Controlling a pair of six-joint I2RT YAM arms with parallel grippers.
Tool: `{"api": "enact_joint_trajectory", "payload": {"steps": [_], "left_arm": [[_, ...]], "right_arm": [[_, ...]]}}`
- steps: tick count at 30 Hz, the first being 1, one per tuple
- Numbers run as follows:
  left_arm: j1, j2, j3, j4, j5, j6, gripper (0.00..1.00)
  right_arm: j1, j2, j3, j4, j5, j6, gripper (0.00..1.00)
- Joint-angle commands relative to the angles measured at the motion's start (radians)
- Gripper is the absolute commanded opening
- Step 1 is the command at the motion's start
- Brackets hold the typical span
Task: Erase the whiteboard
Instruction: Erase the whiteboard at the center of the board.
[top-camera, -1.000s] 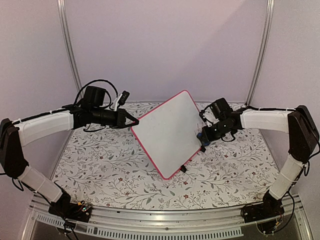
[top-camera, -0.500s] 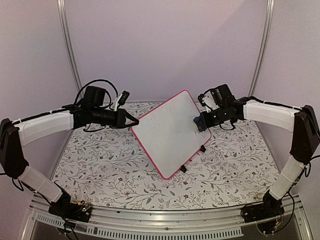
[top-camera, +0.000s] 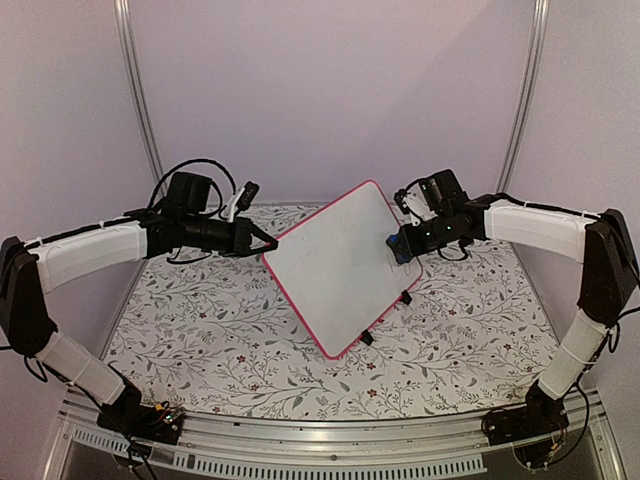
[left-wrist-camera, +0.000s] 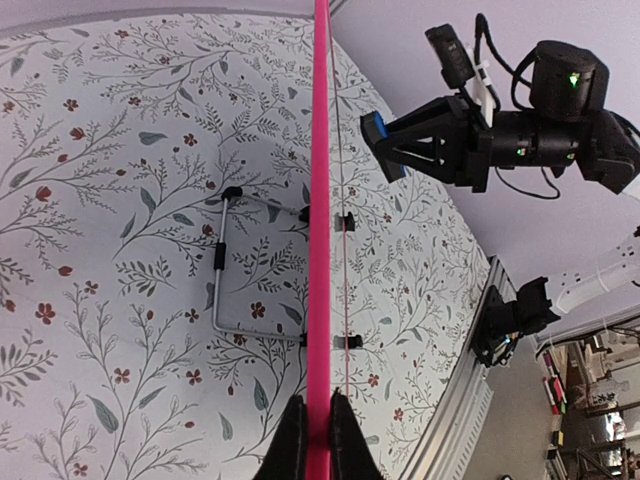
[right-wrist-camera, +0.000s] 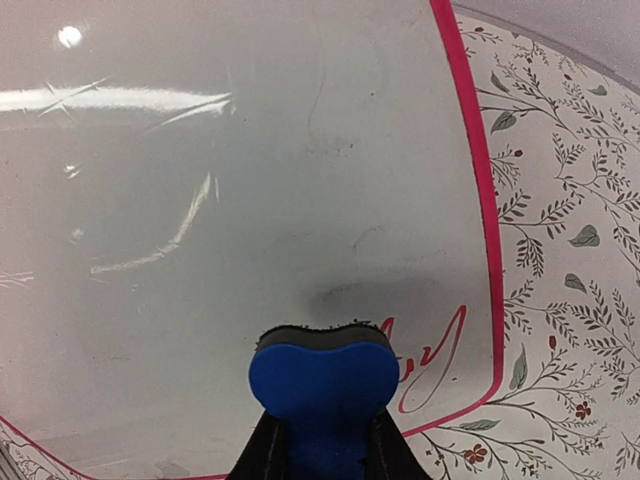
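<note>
the left claw (top-camera: 270, 243) was pressed tight on the pink rim of the whiteboard (top-camera: 340, 270), holding it by its left corner, tilted above the flowered table (top-camera: 200, 330). the right claw (top-camera: 399, 245) pinched a blue eraser (right-wrist-camera: 322, 385), its dark felt facing the board's white face close to the right edge, near some red marks (right-wrist-camera: 432, 360). a wire stand (left-wrist-camera: 225, 265) stuck out from the board's back.

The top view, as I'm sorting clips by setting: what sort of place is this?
Probably a lab robot cell: plain pale walls with metal corner posts, a floral-cloth table, and a left arm and right arm bolted to an aluminium rail.
</note>
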Motion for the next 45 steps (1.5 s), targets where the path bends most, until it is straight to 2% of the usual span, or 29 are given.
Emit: {"api": "enact_joint_trajectory", "payload": {"steps": [1, 6, 22, 28, 38, 42, 45], "left_arm": [[0.003, -0.002, -0.002, 0.025, 0.045, 0.036, 0.0], [0.024, 0.014, 0.004, 0.029, 0.077, 0.024, 0.0], [0.031, -0.007, 0.003, 0.023, 0.048, 0.032, 0.0], [0.033, 0.01, 0.008, 0.026, 0.063, 0.027, 0.0], [0.033, -0.019, -0.01, 0.031, 0.024, 0.033, 0.0], [0.031, -0.004, 0.002, 0.028, 0.066, 0.018, 0.0], [0.031, -0.031, -0.008, 0.03, 0.038, 0.026, 0.0]], "right_arm": [[0.002, 0.01, 0.026, 0.012, -0.009, -0.016, 0.0], [0.001, 0.014, 0.03, 0.014, 0.004, -0.026, 0.0], [-0.031, -0.009, -0.028, 0.061, -0.021, -0.009, 0.0], [-0.036, -0.022, 0.03, 0.024, -0.01, -0.029, 0.0], [-0.037, -0.057, -0.035, 0.024, -0.017, -0.008, 0.0], [-0.036, -0.014, 0.013, -0.003, -0.042, -0.051, 0.0], [-0.037, 0.005, -0.007, 0.017, -0.057, -0.057, 0.0]]}}
